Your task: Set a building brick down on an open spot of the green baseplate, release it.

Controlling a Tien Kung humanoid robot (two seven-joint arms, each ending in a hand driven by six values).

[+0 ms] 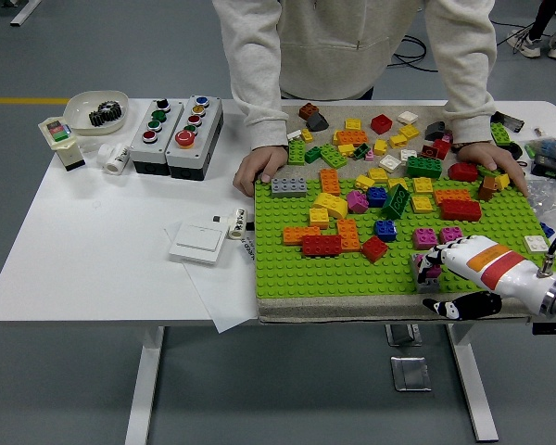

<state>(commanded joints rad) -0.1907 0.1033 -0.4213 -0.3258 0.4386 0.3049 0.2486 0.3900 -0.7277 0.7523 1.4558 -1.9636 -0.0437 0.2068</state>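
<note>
Right hand [442, 275]: white and black, entered from the lower right corner, forearm laid low over the near right part of the green baseplate [287, 273]. An orange and a red band are seen on the white wrist cover. Fingers [433, 260] are curled down over a pink brick on top of a grey brick [418, 270]; the thumb [456, 304] is stretched along the near edge of the plate. Neither brick is gripped; the grey one sits at the surface of the plate, near its front edge; whether its studs are engaged cannot be told.

Left arm: not seen.

Green baseplate: laid on a grey mat on the white table [93, 250], right half. Many loose bricks are scattered over its far part, among them a grey long brick [288, 186], a red brick [321, 245], a blue brick [385, 229] and a yellow brick [330, 204].

Person: standing at the far side in a light sweatshirt, one hand [258, 170] resting at the far left corner of the plate, the other hand [494, 159] resting among the bricks at the far right.

Left of the plate: two grey button boxes [176, 134], a white bowl [95, 110] holding a dark gear, a white wall switch [197, 242], a small white cylinder [117, 158].

Writing: dark print is carried by a small white item [236, 222] beside the plate, too small to be read. No brand is legible.
</note>
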